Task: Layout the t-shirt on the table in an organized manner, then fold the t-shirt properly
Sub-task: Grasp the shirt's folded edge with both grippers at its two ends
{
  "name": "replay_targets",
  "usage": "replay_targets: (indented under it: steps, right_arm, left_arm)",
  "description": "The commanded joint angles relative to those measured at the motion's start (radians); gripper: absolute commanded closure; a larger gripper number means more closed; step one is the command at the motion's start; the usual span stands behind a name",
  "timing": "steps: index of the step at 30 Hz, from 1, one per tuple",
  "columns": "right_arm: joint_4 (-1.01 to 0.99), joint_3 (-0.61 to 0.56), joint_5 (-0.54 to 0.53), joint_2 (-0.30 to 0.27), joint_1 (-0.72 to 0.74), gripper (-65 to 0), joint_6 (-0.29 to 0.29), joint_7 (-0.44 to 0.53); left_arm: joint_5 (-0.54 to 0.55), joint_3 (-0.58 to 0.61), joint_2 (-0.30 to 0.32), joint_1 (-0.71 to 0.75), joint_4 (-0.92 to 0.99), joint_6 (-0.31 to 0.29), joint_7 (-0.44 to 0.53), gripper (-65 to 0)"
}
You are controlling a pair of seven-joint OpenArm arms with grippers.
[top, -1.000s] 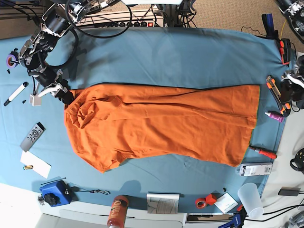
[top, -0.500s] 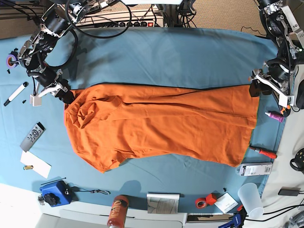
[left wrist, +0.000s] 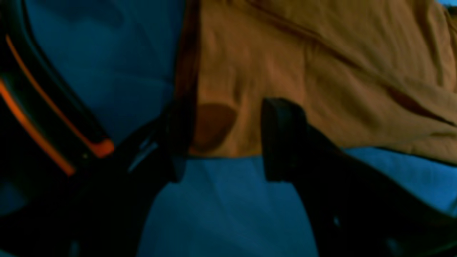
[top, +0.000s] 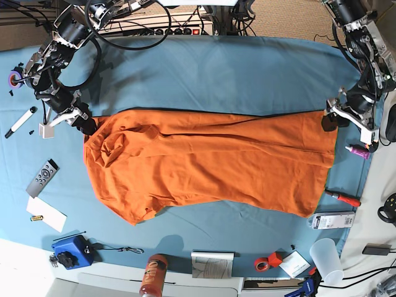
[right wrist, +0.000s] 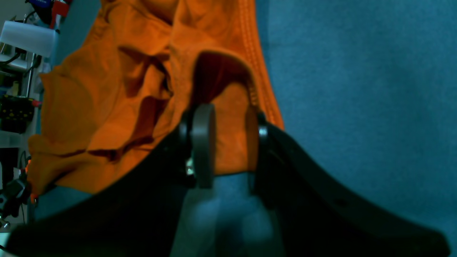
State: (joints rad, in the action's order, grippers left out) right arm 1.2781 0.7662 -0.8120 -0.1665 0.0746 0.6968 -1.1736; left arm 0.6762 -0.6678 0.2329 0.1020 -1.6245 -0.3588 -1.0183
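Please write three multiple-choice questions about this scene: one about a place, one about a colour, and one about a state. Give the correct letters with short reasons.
1. Where is the left end effector?
A. at a corner of the t-shirt
B. above the remote control
C. beside the plastic cup

2. What colour is the table covering?
A. white
B. light blue
C. green

3. What is the state of the right end effector?
A. wide open above bare table
C. away from the shirt
B. part open over the shirt's corner

Answers: 1 A, the base view shows it at the shirt's corner; 2 B, blue cloth surrounds the shirt; 3 B, the right wrist view shows orange fabric visible between its parted fingers.
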Motion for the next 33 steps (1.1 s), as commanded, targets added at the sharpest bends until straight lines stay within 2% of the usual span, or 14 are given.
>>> replay_targets:
  steps: [1, 6, 8, 13, 15, 16, 18, 20, 21, 24, 29, 33]
  right_arm:
    - [0.014, 0.000, -0.003, -0.016, 0.011, -15.7, 0.001, -0.003]
    - [0.014, 0.000, -0.003, -0.016, 0.011, -15.7, 0.001, -0.003]
    - [0.014, 0.000, -0.003, -0.016, 0.011, -15.7, 0.001, -0.003]
    - [0.014, 0.000, -0.003, -0.016, 0.011, -15.5, 0.001, -0.003]
    - [0.014, 0.000, -0.003, -0.016, 0.011, -12.0, 0.001, -0.003]
    - [0.014, 0.000, -0.002, -0.016, 0.011, -7.9, 0.001, -0.003]
    - [0.014, 0.000, -0.002, -0.017, 0.011, 0.0, 0.001, -0.003]
    - [0.014, 0.000, -0.003, -0.021, 0.011, 0.0, 0.001, 0.000]
    - [0.014, 0.000, -0.006, -0.027, 0.011, 0.0, 0.001, 0.000]
    - [0.018, 0.002, -0.011, -0.066, 0.011, 0.0, 0.001, 0.005]
    - [0.018, 0.002, -0.053, -0.153, 0.011, 0.0, 0.001, -0.003]
    - [0.018, 0.017, -0.060, -0.180, 0.011, 0.0, 0.001, -0.024]
  left_arm:
    - [-0.001, -0.002, 0.014, -0.011, -0.014, -0.004, 0.016, -29.3]
    - [-0.021, -0.002, 0.014, -0.018, 0.017, -0.009, 0.017, -27.4]
    - [-0.015, 0.000, 0.014, -0.027, 0.044, -0.045, 0.018, -27.5]
    - [0.048, 0.028, 0.014, -0.059, 0.112, -0.087, 0.016, -27.4]
    - [0.048, 0.055, 0.014, -0.074, 0.139, -0.080, 0.011, -26.5]
    - [0.048, 0.071, 0.014, -0.081, 0.151, -0.080, 0.005, -24.0]
    - [0.050, 0.101, 0.014, -0.089, 0.169, -0.079, 0.009, -14.9]
    - [0.052, 0.120, 0.014, -0.089, 0.171, -0.055, 0.013, -2.0]
    - [0.061, 0.122, 0.014, -0.089, 0.171, -0.029, 0.018, 0.0]
    - [0.072, 0.110, 0.014, -0.089, 0.165, 0.011, 0.016, 0.0]
    - [0.103, 0.050, 0.020, -0.089, 0.150, 0.010, 0.000, 0.0]
    - [0.176, 0.016, 0.020, -0.088, 0.150, -0.013, -0.090, 0.0]
